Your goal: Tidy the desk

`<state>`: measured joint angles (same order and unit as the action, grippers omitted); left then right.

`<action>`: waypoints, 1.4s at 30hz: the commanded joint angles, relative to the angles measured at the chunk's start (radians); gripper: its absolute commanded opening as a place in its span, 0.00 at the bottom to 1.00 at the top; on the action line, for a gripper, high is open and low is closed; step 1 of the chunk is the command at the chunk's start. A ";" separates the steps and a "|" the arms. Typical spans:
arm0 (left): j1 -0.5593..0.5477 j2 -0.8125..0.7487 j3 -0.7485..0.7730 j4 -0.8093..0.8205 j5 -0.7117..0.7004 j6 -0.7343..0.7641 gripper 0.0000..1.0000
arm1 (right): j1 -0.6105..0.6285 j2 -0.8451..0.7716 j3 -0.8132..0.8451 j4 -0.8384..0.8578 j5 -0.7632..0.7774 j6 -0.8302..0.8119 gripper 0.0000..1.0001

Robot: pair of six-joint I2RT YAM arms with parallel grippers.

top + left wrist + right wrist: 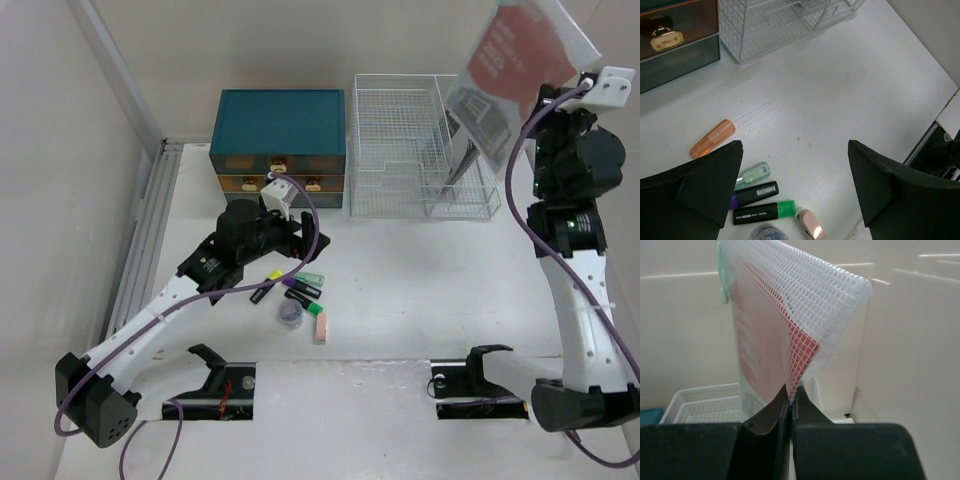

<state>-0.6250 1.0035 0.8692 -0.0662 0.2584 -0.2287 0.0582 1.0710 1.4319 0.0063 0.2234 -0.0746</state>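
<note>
Two claws: left claw [795, 146] wide, well above desk [840, 90]; right claw [790, 396] pinching mesh pouch [790, 315] aloft.

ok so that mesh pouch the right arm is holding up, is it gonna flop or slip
Probably light: the right gripper holds the mesh pouch by one pinched corner. Its skin looks soft, bulging apart at that corner, yet the top view shows it flat, so the red sheet inside likely stiffens it. It may swing on so small a grip.
</note>
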 commanded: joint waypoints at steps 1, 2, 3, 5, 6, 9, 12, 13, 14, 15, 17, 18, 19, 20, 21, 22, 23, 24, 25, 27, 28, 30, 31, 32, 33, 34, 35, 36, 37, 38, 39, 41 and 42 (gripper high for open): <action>0.004 -0.032 -0.009 0.028 -0.019 0.026 0.84 | -0.009 0.026 0.038 0.291 0.220 -0.083 0.00; 0.004 -0.032 -0.009 0.028 -0.019 0.026 0.84 | -0.009 0.026 0.027 0.322 0.243 -0.106 0.00; 0.004 -0.032 -0.009 0.028 -0.019 0.026 0.85 | -0.009 0.038 0.016 0.346 0.255 -0.123 0.00; 0.004 -0.032 -0.009 0.028 -0.019 0.026 0.85 | -0.009 0.047 -0.023 0.431 0.286 -0.181 0.00; 0.004 -0.032 -0.009 0.028 -0.019 0.026 0.85 | -0.009 0.047 -0.043 0.469 0.310 -0.203 0.00; 0.004 -0.032 -0.009 0.028 -0.019 0.026 0.85 | -0.018 0.058 -0.097 0.567 0.330 -0.280 0.00; 0.004 -0.032 -0.009 0.028 -0.019 0.026 0.85 | -0.018 0.079 -0.131 0.586 0.306 -0.289 0.00; 0.004 -0.032 -0.009 0.028 -0.019 0.026 0.85 | -0.018 0.079 -0.131 0.596 0.297 -0.289 0.00; 0.004 -0.032 -0.009 0.028 -0.019 0.026 0.85 | -0.018 0.093 -0.160 0.618 0.297 -0.298 0.00; 0.004 -0.032 -0.009 0.028 -0.019 0.026 0.85 | -0.018 0.107 -0.172 0.632 0.297 -0.298 0.00; 0.004 -0.032 -0.009 0.019 -0.019 0.026 0.85 | -0.031 0.122 -0.203 0.670 0.275 -0.298 0.00; 0.004 -0.032 -0.019 0.019 -0.019 0.035 0.85 | -0.031 0.147 -0.214 0.679 0.275 -0.280 0.00; 0.004 -0.032 -0.019 0.019 -0.019 0.035 0.85 | -0.031 0.159 -0.214 0.679 0.275 -0.280 0.00; 0.004 -0.042 -0.019 0.010 -0.019 0.035 0.85 | -0.041 0.170 -0.223 0.679 0.265 -0.262 0.00; 0.004 -0.042 -0.028 0.009 -0.019 0.035 0.85 | -0.041 0.181 -0.223 0.679 0.254 -0.249 0.00; 0.004 -0.042 -0.029 0.009 -0.019 0.035 0.85 | -0.050 0.190 -0.223 0.679 0.245 -0.228 0.00; 0.004 -0.051 -0.029 0.009 -0.028 0.045 0.85 | -0.051 0.204 -0.232 0.679 0.229 -0.219 0.00; 0.004 -0.051 -0.029 0.009 -0.028 0.045 0.85 | -0.051 0.204 -0.232 0.679 0.229 -0.218 0.00; 0.004 -0.051 -0.029 0.009 -0.028 0.045 0.85 | -0.051 0.219 -0.232 0.679 0.219 -0.206 0.00; 0.004 -0.051 -0.029 0.000 -0.028 0.045 0.86 | -0.060 0.250 -0.232 0.679 0.218 -0.197 0.00; 0.004 -0.051 -0.029 0.000 -0.028 0.045 0.86 | -0.060 0.260 -0.232 0.690 0.218 -0.197 0.00; 0.004 -0.051 -0.029 0.000 -0.028 0.045 0.86 | -0.069 0.294 -0.232 0.690 0.206 -0.186 0.00; 0.004 -0.051 -0.029 0.000 -0.028 0.045 0.86 | -0.081 0.303 -0.223 0.690 0.196 -0.166 0.00; 0.004 -0.051 -0.029 0.000 -0.028 0.045 0.86 | -0.090 0.313 -0.223 0.690 0.179 -0.131 0.00; 0.004 -0.051 -0.029 0.000 -0.028 0.045 0.86 | -0.090 0.326 -0.223 0.690 0.156 -0.113 0.00; 0.004 -0.051 -0.029 0.000 -0.028 0.045 0.86 | -0.106 0.326 -0.223 0.690 0.104 -0.096 0.00; 0.004 -0.051 -0.029 0.000 -0.028 0.045 0.86 | -0.116 0.340 -0.223 0.699 0.084 -0.082 0.00; 0.004 -0.051 -0.029 0.000 -0.028 0.045 0.86 | -0.116 0.358 -0.223 0.699 0.073 -0.062 0.00; 0.004 -0.042 -0.029 0.000 -0.028 0.045 0.86 | -0.116 0.369 -0.232 0.699 0.045 -0.053 0.00; 0.004 -0.042 -0.029 0.000 -0.028 0.045 0.86 | -0.126 0.380 -0.232 0.711 0.034 -0.044 0.00; 0.004 -0.042 -0.029 0.000 -0.028 0.045 0.86 | -0.126 0.392 -0.232 0.712 0.025 -0.030 0.00; 0.004 -0.042 -0.029 0.000 -0.028 0.045 0.86 | -0.135 0.429 -0.232 0.721 -0.005 -0.018 0.00; 0.004 -0.033 -0.029 0.000 -0.028 0.045 0.86 | -0.135 0.441 -0.222 0.731 -0.018 -0.017 0.00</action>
<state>-0.6250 0.9836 0.8429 -0.0807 0.2314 -0.1982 -0.0689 1.4952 1.1805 0.6041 0.2909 -0.1493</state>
